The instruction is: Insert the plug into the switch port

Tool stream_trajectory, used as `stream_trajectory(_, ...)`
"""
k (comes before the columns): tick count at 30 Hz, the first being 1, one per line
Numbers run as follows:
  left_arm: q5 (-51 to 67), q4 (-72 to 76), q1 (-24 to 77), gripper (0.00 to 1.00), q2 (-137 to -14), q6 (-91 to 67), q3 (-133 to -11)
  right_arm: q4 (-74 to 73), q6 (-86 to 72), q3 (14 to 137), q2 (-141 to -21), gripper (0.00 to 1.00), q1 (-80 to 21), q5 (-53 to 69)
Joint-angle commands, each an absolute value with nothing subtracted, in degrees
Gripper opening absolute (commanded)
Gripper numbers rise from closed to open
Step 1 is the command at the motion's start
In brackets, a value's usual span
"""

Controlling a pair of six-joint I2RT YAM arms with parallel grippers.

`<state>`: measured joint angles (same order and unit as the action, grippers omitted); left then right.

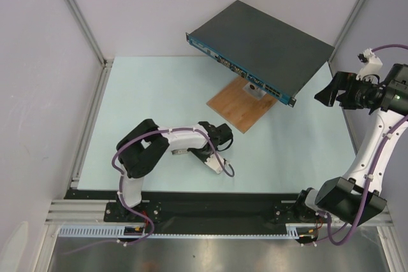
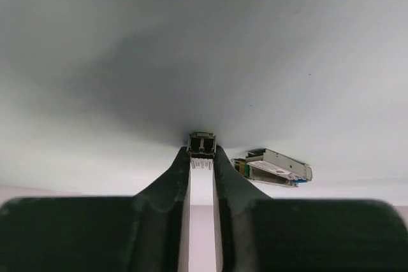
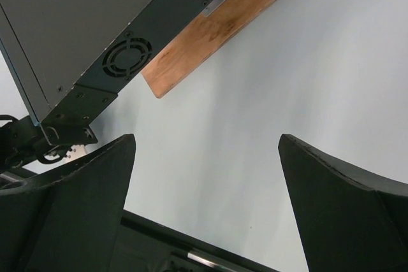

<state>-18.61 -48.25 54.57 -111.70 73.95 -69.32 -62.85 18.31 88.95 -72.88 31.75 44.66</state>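
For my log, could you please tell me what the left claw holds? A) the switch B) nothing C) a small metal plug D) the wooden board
C: the left wrist view shows the left claw closed on the plug at its very tip.

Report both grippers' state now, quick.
Left gripper: closed on the plug.
Right gripper: open, holding nothing.
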Motion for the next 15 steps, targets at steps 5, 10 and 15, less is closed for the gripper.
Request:
stream_trajectory(5,-4.7,-53.4,54.5,0.0,-106.6,67.2,-79.3,-61.7,17.1,92.4,-72.9,1.0,32.0,51.6)
stream_trajectory(10,10.8,-63.3,53.1,0.0,-99.5,60.0,-93.8,-55.0,12.6,91.9,-69.7,1.0,30.4,55.4)
stream_trajectory(15,24.5,-69.1,48.4,0.0,-96.2,44.6,-111.2,-42.9,4.2,89.6,-65.0,1.0,28.8,56.5)
